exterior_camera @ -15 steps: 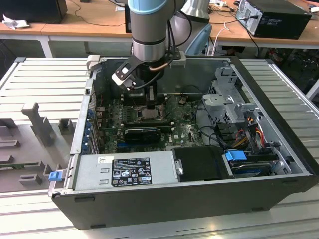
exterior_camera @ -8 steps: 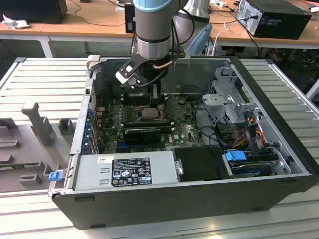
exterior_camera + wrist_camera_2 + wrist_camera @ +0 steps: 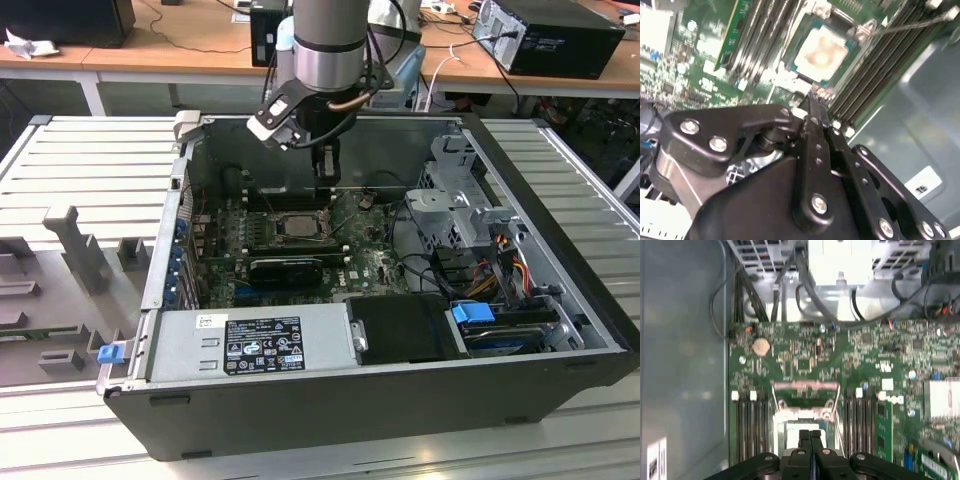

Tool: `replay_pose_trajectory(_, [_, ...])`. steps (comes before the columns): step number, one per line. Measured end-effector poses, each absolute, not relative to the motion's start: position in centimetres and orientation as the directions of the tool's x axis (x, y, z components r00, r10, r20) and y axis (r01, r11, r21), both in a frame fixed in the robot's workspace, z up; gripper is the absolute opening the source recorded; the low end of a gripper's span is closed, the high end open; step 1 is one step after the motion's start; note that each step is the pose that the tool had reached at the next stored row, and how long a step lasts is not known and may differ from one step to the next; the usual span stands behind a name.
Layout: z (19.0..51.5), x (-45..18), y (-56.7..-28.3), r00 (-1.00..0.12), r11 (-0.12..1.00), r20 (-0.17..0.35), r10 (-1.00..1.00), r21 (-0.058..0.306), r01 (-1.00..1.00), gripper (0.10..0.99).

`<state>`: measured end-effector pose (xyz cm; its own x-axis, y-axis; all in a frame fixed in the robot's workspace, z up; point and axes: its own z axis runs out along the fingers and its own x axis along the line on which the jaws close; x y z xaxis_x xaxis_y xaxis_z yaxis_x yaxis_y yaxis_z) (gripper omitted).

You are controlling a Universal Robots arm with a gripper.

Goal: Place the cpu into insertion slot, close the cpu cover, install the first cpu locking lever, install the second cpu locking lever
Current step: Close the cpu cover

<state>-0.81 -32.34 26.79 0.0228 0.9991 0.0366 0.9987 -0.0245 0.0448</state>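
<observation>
Fingers (image 3: pixel 804 439) of the gripper (image 3: pixel 816 95) are pressed together, nothing between them, tips near the socket (image 3: pixel 274 228) rim. The chip (image 3: pixel 820 52) lies flat in that socket; in the exterior view the gripper hangs at one o'clock of it, over the green board (image 3: pixel 370 262) inside the case (image 3: pixel 330 400).
</observation>
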Motion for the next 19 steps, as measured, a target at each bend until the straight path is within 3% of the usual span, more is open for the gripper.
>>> replay_pose_trajectory(19, [26.7,3.6,-32.4,0.023,-0.024,0.036,0.999,0.045,0.999,0.106])
